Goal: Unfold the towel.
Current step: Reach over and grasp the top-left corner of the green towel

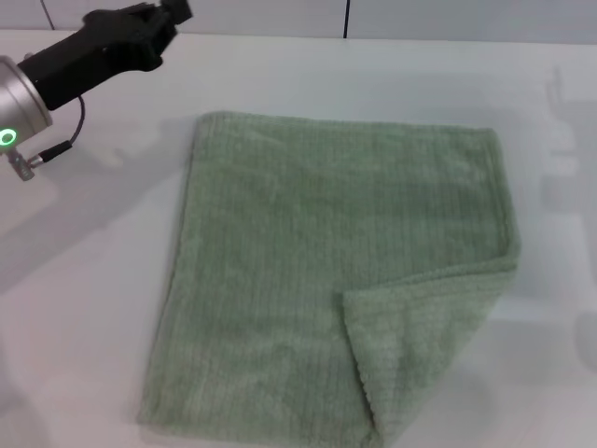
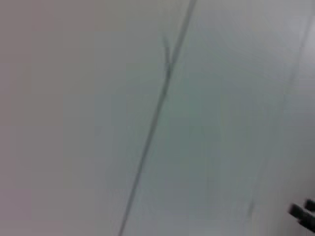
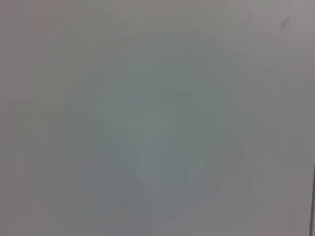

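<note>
The pale sage-green towel lies nearly flat on the white table in the head view. Its near right corner is folded over onto the cloth as a triangular flap. The other edges lie flat. My left gripper is raised at the far left, well away from the towel's far left corner and holding nothing that I can see. My right gripper is out of view. Neither wrist view shows the towel, only a blurred pale surface.
A wall with dark seams runs along the table's far edge. The left wrist view shows a dark seam line on a pale surface.
</note>
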